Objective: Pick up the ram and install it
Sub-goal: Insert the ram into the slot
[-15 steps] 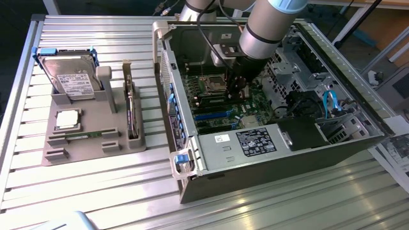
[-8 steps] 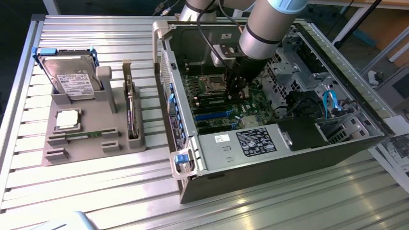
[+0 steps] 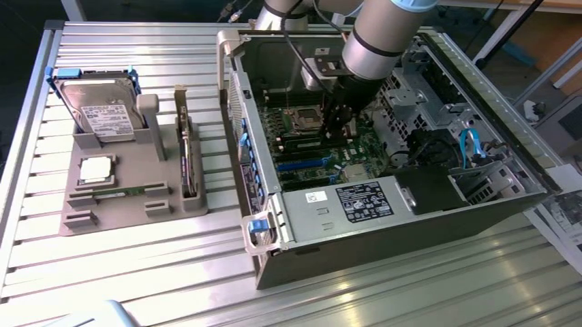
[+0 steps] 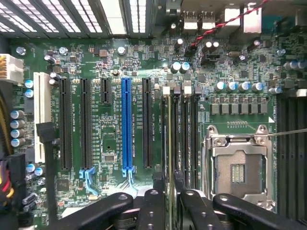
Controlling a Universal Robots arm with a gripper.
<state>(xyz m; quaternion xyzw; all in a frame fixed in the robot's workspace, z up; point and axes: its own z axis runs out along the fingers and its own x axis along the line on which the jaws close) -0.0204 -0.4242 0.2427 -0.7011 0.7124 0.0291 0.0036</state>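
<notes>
- one arm (image 3: 377,34), reaching down into an open case (image 3: 382,235) that lies on its side on the tabletop (image 3: 136,272).
- jaws: nearly closed, around the ram (image 4: 169,143) but not clamped; dark fingers (image 4: 156,201) stand on both sides of it.
- ram: seen edge-on, upright, over the memory slots (image 4: 184,139), between the blue slot (image 4: 126,124) and the cpu socket (image 4: 237,167); whether it is seated, cannot tell.
- one grey holder (image 3: 136,170) at the exterior view's left, apart from the case, carrying a hard drive (image 3: 100,109), a square chip (image 3: 95,169) and an upright card (image 3: 187,163).
</notes>
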